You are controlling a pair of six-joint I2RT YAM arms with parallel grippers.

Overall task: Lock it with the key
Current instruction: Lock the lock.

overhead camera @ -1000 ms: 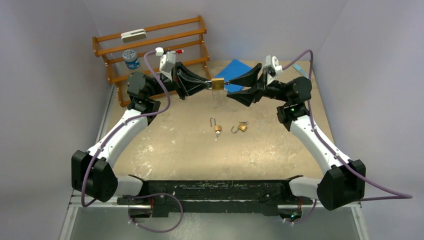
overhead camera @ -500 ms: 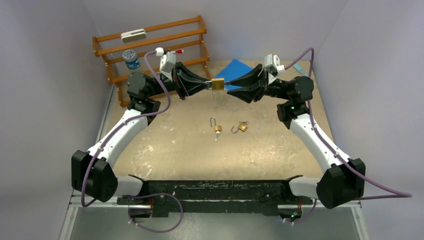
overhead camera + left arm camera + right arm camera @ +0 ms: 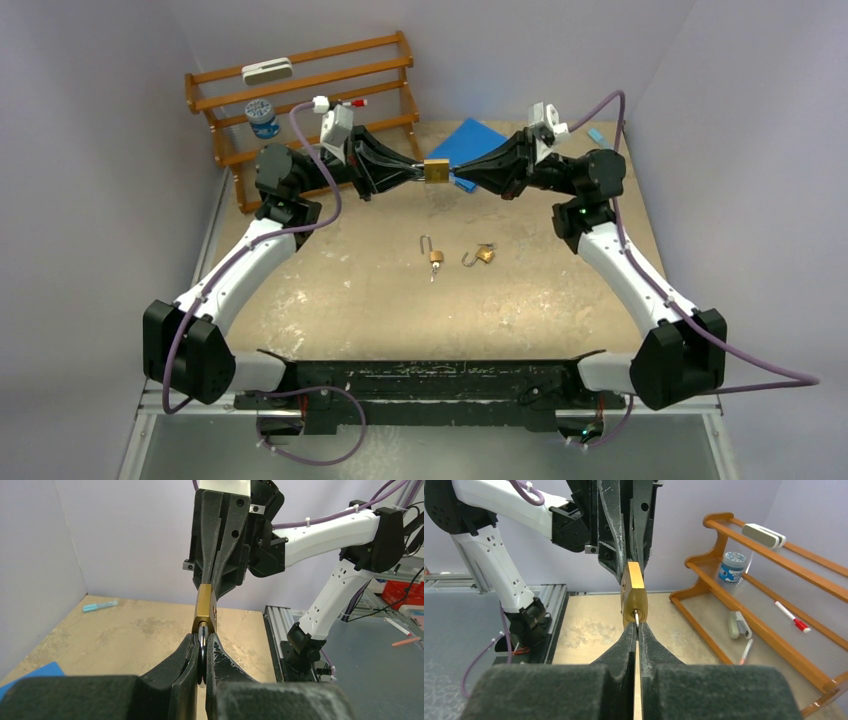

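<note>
Left claw [image 3: 417, 170] clamps the steel shackle [image 3: 202, 640] of the rectangular brass padlock [image 3: 436, 169], aloft over your sandy desk [image 3: 350, 270]; your right claw [image 3: 458, 172] pinches the thin silver key [image 3: 636, 617], seated in the keyhole dead ahead, shaft along the claw's axis, so roll that wrist.

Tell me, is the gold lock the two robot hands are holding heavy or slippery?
Probably heavy for its size: the padlock looks like solid brass-coloured metal. Its smooth, shiny sides could be slippery. Stiff too, though it might swivel on the shackle the left gripper pinches.
</note>
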